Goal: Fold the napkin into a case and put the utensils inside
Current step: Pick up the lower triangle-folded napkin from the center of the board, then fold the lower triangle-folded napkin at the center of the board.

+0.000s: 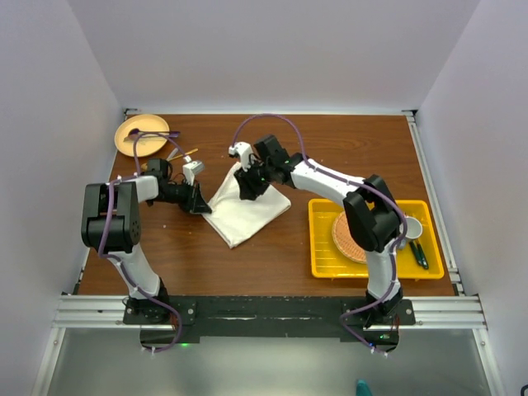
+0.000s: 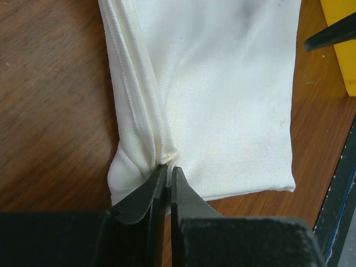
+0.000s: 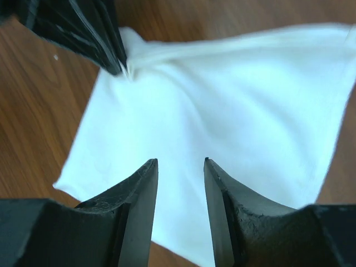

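Note:
The cream-white napkin (image 1: 247,208) lies folded on the wooden table, mid-left. My left gripper (image 1: 200,202) is at its left edge, and in the left wrist view it (image 2: 168,168) is shut on a pinched ridge of the napkin's (image 2: 222,94) layered fold. My right gripper (image 1: 250,186) hovers over the napkin's middle. In the right wrist view it (image 3: 181,162) is open and empty just above the cloth (image 3: 233,105). Slim gold-coloured utensils (image 1: 181,154) lie beside the tan plate (image 1: 139,134), partly hidden by the left arm.
A yellow tray (image 1: 322,247) at the right holds a round woven orange mat (image 1: 348,239), a white cup (image 1: 411,228) and dark green-handled utensils (image 1: 419,253). The tray's corner (image 2: 340,50) shows in the left wrist view. White walls enclose the table.

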Available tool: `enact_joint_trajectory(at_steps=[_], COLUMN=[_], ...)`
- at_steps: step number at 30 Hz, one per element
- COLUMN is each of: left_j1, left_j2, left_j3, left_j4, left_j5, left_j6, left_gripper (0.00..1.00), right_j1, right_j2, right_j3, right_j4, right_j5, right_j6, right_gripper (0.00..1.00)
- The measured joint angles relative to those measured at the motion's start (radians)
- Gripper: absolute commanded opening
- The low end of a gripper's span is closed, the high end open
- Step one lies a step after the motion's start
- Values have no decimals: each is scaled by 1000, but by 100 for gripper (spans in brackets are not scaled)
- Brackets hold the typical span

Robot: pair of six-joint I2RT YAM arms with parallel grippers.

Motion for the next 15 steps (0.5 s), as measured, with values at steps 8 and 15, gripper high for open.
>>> enact_joint_trajectory(at_steps=[8,15], left_j1=[-2,-49], left_j2=[-42,-168], left_j3=[6,6], left_j4=[-46,-122], left_j5=[10,59], left_j6=[41,156], left_gripper=[0,0], right_j1=[20,15], right_j2=[122,134], right_j3=[-29,-19], right_j4=[-17,-14], right_j5=[-34,-52], right_j6=[92,145], right_gripper=[42,42])
